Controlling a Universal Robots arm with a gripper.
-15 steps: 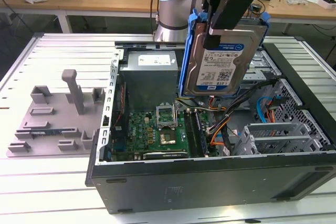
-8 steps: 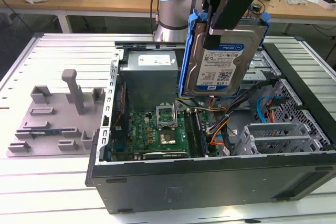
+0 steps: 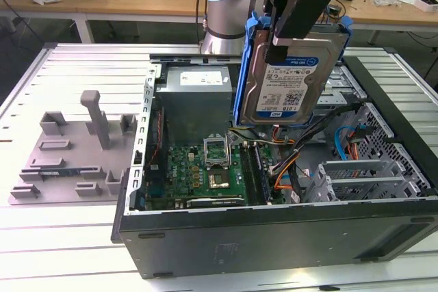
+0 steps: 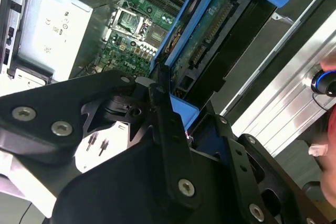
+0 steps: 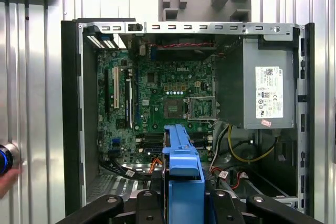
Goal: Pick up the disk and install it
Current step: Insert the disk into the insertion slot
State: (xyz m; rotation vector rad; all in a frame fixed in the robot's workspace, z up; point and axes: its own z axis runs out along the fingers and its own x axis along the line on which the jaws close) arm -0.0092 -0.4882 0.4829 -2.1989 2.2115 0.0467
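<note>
One disk, blue-framed, is hanging near upright over the open case, our pincer clamping its top edge, and we are judging it wants squaring to the drive cage, clear of cables.

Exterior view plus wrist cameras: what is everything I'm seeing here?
computer case: one, black, open, lying on the table
table: one, silver, slotted
motherboard: one, green, inside the case
power-supply box: one, grey, inside the case
fixture plate: one, grey, on the table at the exterior view's left
disk: one, silver in a blue frame, held above the case
gripper: one, black, clamped on the disk
arm: one, grey with a pale blue cap, beyond the case in the exterior view
</note>
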